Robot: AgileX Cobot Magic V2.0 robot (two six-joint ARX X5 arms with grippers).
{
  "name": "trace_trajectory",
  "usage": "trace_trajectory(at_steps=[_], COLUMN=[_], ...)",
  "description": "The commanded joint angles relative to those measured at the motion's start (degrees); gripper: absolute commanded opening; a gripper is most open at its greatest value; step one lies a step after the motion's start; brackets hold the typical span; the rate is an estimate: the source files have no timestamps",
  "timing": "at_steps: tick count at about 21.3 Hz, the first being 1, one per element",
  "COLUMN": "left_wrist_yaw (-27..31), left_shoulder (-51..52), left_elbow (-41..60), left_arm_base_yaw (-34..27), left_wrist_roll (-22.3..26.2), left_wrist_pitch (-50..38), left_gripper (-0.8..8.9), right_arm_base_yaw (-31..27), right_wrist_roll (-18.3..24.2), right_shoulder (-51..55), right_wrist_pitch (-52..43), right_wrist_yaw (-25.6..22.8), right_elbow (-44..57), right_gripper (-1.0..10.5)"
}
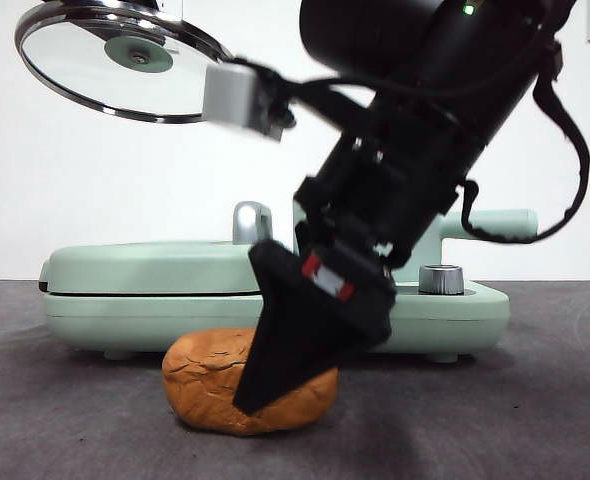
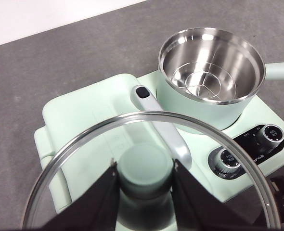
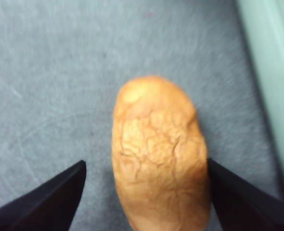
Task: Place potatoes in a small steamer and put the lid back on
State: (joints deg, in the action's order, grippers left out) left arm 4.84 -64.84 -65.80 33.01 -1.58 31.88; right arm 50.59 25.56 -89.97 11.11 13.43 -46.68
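The orange-brown, cracked potato point(image 1: 205, 385) lies on the grey table in front of the griddle. My right gripper point(image 3: 146, 162) is open and straddles the potato point(image 3: 156, 154), one jaw on each side; in the front view a black jaw of the right gripper point(image 1: 260, 385) stands in front of it. My left gripper point(image 2: 146, 180) is shut on the mint-green knob of the glass lid point(image 2: 84, 144) and holds it high at the left, where the lid point(image 1: 85, 70) shows tilted. The small steamer point(image 2: 212, 72) stands open and empty; its handle point(image 1: 505, 225) and parts of its body show in the front view.
The flat mint-green griddle point(image 1: 155, 280) with its chrome handle point(image 2: 163, 130) stands right behind the potato, left of the steamer on the same base. Two control knobs point(image 2: 227, 161) sit on the base's front. Bare grey table point(image 1: 75, 420) lies around the potato.
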Motion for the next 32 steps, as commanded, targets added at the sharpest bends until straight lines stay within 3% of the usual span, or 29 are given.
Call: trace_trajectory(at_steps=[1,3,4,10,18,22,32], left_wrist_yaw=[0.3,0.3,0.3,0.3,0.3,0.3,0.3], left_shoulder=[0.1,0.1,0.1,0.1,0.1,0.1,0.1], left_elbow=[-1.2,-1.2,-1.2,-1.2,-1.2,-1.2,-1.2], left_arm_base_yaw=[0.2,0.2,0.2,0.2,0.2,0.2,0.2], left_wrist_roll=[-0.4,-0.4,-0.4,-0.4,-0.4,-0.5,-0.7], left_wrist_pitch=[-1.7,-1.7,-1.7,-1.7,-1.6,-1.6,-1.6], left_gripper=[0.09,0.09,0.09,0.09,0.09,0.09,0.09], right_arm_base_yaw=[0.6,0.6,0.5,-0.7,-8.2,-13.2,-21.2], right_wrist_roll=[-2.3,-4.7,-5.3,-15.6,-36.7,-35.8,-28.0], right_shoulder=[-1.3,-1.0,-0.9,7.1,27.4,26.9,17.1], right_wrist_pitch=[-0.4,-0.4,-0.4,7.5,23.6,35.6,36.3], right_wrist_yaw=[0.0,0.0,0.0,-0.4,-0.3,0.0,0.0], right_elbow=[-0.7,-0.7,-0.7,-0.7,-3.9,-13.4,-27.6], right_gripper=[3.2,1.5,1.4,1.4,1.4,1.4,1.4])
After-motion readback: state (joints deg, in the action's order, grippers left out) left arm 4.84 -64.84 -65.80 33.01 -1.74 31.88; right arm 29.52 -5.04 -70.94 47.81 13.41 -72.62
